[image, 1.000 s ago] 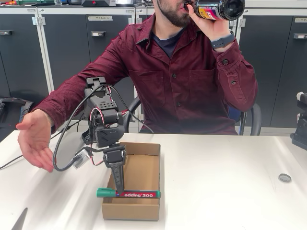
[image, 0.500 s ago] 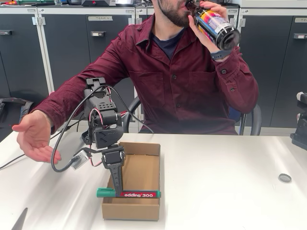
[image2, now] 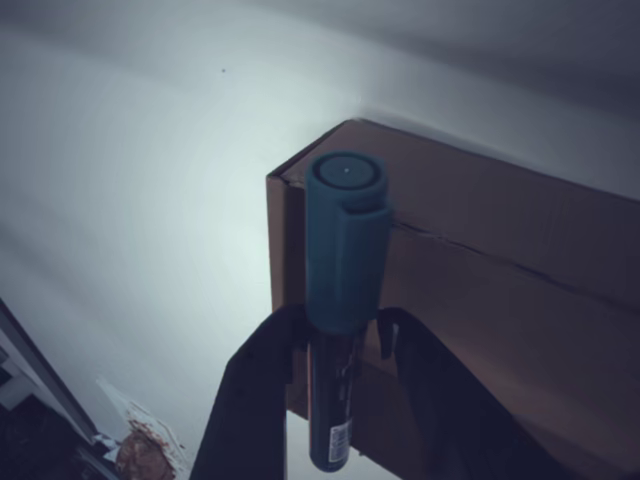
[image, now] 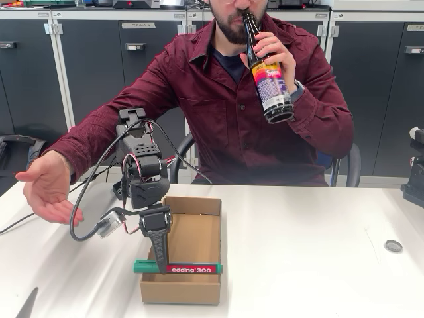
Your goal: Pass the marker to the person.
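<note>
The gripper [image: 161, 265] is closing its two fingers around the marker [image: 177, 268], which is lying across the front edge of the cardboard box [image: 192, 238]. For a good pass, it should be lifting straight up, then swinging toward ten o'clock, where the person's open hand [image: 48, 189] is waiting.

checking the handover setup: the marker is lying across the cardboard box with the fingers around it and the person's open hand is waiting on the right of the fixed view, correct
Not quite. The marker does lie across the cardboard box with the fingers on either side of it, but the person's open hand waits on the left of the fixed view. The other hand holds a bottle.
</note>
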You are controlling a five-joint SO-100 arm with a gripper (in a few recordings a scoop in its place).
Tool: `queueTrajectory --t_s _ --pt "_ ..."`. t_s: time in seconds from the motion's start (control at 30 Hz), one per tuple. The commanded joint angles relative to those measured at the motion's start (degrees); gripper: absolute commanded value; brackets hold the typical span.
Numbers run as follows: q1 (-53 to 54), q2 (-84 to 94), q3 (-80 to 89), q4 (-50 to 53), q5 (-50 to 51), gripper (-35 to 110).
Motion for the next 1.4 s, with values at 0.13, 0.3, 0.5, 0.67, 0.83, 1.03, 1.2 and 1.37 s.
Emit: queueTrajectory --t_s 0.13,0.3,0.5,0.67,0.83,1.03,1.2,1.37 --pt "0.26 1.76 -0.35 -1.32 -0.26 -5" --pt "-0.26 5.45 0.35 0.00 -2.20 -5" --pt "-0.62 20.39 5.62 3.96 -8.09 -5" --pt "0.44 29.71 1.93 11.43 -11.16 -5" --pt "0.18 37.53 -2.29 23.91 -13.36 -5" --pt "0.26 49.48 6.68 31.99 -15.73 -5" --pt "4.92 60.91 15.91 34.98 -18.90 -5" --pt "17.58 67.15 21.36 31.55 -25.05 -5"
